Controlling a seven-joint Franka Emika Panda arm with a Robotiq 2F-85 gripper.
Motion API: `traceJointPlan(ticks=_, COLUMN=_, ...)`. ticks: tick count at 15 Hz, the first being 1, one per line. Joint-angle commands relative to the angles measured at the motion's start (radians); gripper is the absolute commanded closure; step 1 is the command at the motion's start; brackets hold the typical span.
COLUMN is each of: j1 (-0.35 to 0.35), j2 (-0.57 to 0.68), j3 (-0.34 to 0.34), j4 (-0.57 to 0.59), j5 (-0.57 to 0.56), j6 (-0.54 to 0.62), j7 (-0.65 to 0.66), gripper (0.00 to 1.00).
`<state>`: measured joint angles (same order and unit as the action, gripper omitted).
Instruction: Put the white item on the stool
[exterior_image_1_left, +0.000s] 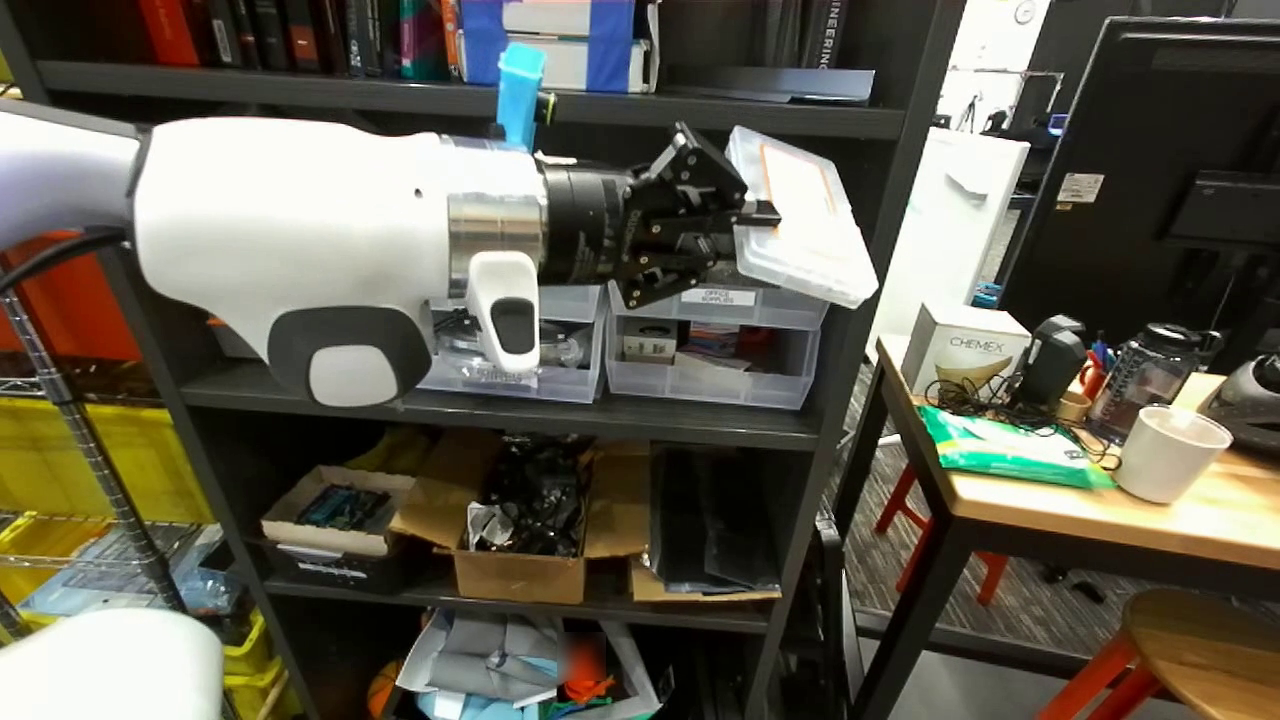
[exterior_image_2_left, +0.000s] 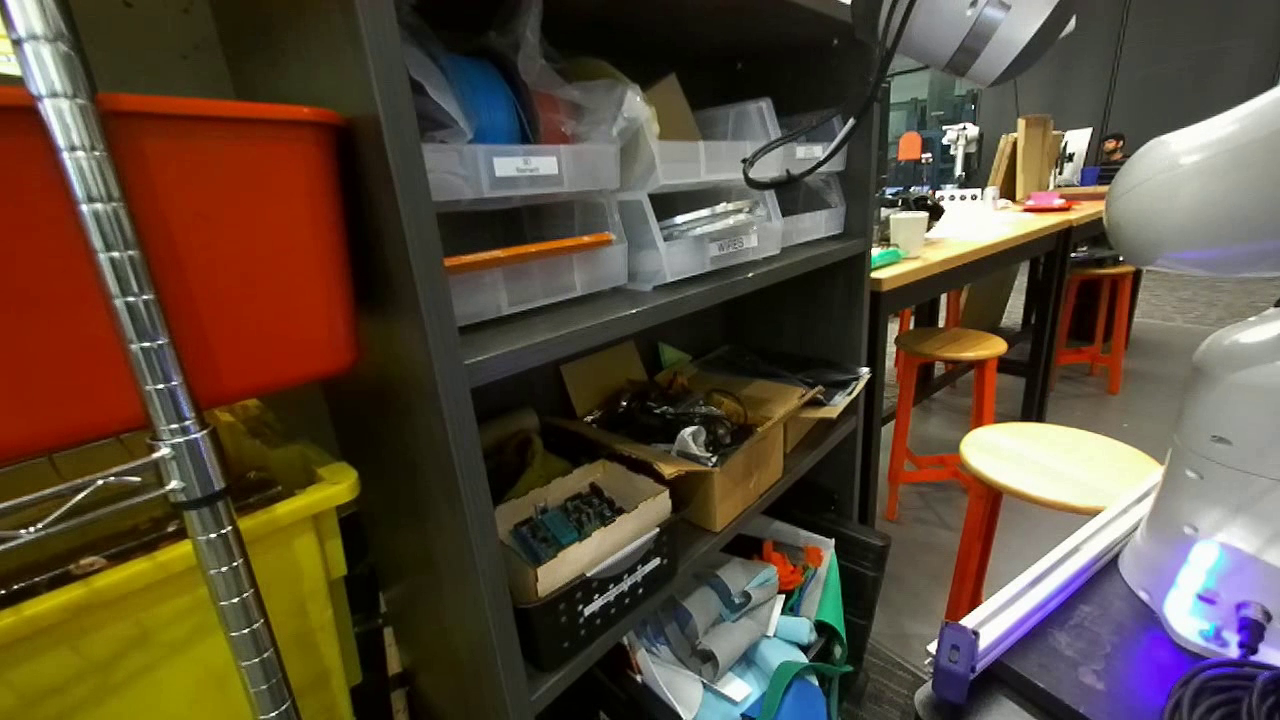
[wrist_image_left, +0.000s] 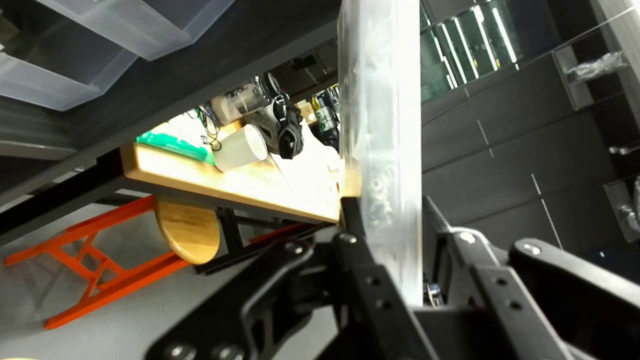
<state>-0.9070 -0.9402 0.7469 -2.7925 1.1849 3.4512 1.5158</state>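
The white item is a thin, flat, translucent white case with an orange-edged panel, held tilted in front of the shelf. My gripper is shut on one edge of it. In the wrist view, the white item stands edge-on between the two fingers of the gripper, with small things inside. A stool with a round wooden seat and orange legs is at the lower right. Stools also show in an exterior view, a nearer one and a farther one; one stool shows in the wrist view.
The dark shelf holds plastic bins and cardboard boxes. A wooden table carries a white cup, a green packet and a Chemex box. The robot base stands near the nearer stool.
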Motion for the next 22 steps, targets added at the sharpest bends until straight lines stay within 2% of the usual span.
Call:
traceJointPlan(ticks=1, j1=-0.05, j2=0.055, j3=0.042, j4=0.009, j5=0.066, j6=0.019, j7=0.002, gripper=0.93)
traceJointPlan(ticks=6, j1=-0.135, j2=0.147, j3=0.142, j4=0.007, j5=0.153, j6=0.021, j7=0.005, gripper=0.93)
traceJointPlan(ticks=11, j1=-0.234, j2=0.209, j3=0.227, j4=-0.004, j5=0.114, j6=0.021, j7=0.101, gripper=0.93)
traceJointPlan(ticks=16, j1=-0.32, j2=0.291, j3=0.284, j4=0.032, j5=0.099, j6=0.021, j7=0.12, gripper=0.93)
traceJointPlan(ticks=19, j1=-0.42, j2=0.354, j3=0.349, j4=0.075, j5=0.086, j6=0.023, j7=0.112, gripper=0.93)
traceJointPlan(ticks=22, j1=-0.556, j2=0.424, j3=0.427, j4=0.128, j5=0.062, j6=0.014, j7=0.095, gripper=0.93)
